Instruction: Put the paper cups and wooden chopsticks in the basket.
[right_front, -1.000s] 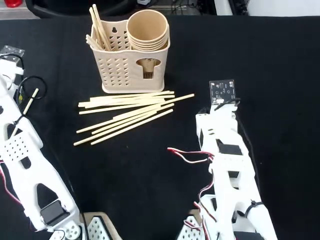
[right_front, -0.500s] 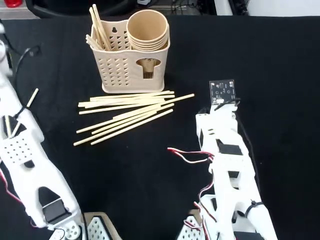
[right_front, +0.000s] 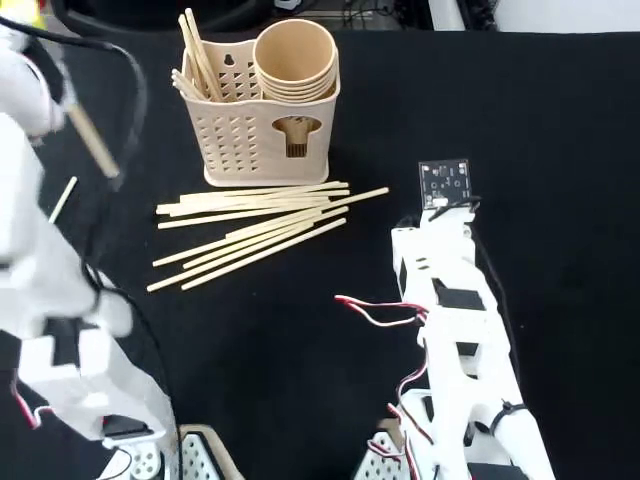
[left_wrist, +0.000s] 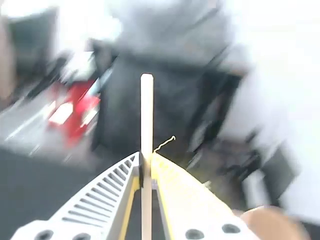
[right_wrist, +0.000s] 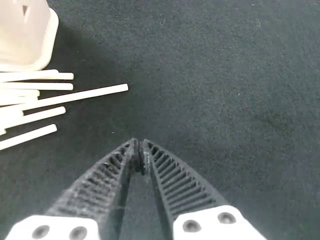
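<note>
chopstick pile (right_front: 250, 204) lies across basket (right_front: 235, 140) front | black table (right_front: 560, 120) right of basket: open

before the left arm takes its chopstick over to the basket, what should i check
1. Chopstick clamped in left gripper: ok, jaws pinch it.
2. Basket upright: ok.
3. Paper cups in the basket: ok, stacked in one compartment.
4. Right gripper out of the way: ok, shut, apart from the basket.
5. All chopsticks collected: not ok, a pile lies in front of the basket.
6. Chopstick high enough to clear the basket rim: ok, held well above it.
</note>
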